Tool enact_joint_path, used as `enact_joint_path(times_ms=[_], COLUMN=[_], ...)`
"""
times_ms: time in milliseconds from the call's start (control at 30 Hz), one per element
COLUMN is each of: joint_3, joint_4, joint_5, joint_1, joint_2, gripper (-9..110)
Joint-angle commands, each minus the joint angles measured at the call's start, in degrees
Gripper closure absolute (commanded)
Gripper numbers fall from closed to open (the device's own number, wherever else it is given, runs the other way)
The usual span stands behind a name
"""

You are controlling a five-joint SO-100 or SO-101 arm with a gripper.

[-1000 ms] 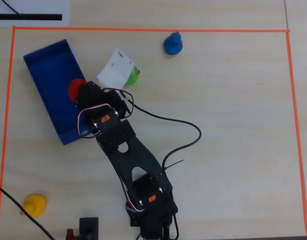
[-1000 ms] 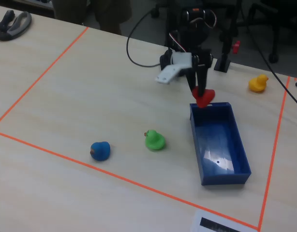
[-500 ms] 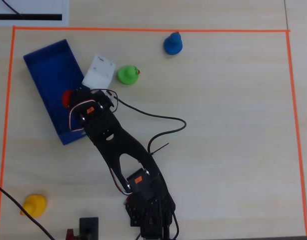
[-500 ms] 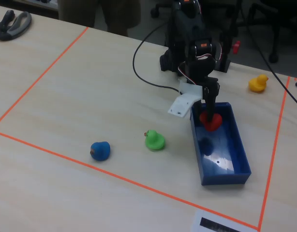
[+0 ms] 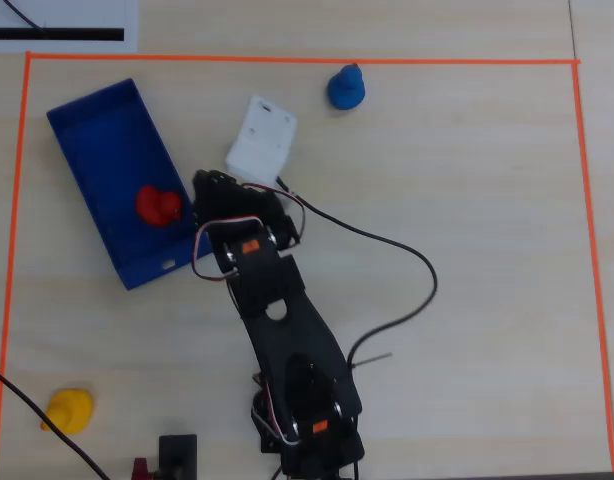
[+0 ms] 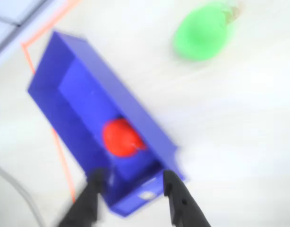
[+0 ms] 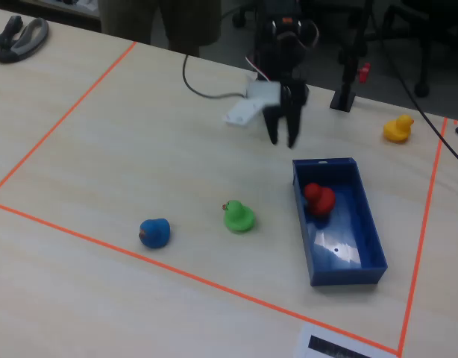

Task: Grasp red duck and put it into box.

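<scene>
The red duck lies inside the dark-blue box, near its notched short end. The fixed view shows the duck at the far end of the box. In the blurred wrist view the duck lies in the box just ahead of my fingers. My gripper is open and empty. It hangs with its tips pointing down, just beside one of the box's long walls. In the wrist view the gripper seems to straddle the notched end. In the overhead view the gripper is beside the box's right wall.
A green duck sits left of the box and shows in the wrist view. A blue duck and a yellow duck sit farther off. Orange tape frames the work area. A black cable trails across the table.
</scene>
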Motion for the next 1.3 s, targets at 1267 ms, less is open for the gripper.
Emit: enact_joint_path(times_ms=[1267], joint_3=[67.9], joint_4=[9.8], joint_5=[-26.3], joint_1=[14.5], joint_2=[65.1], gripper=[101])
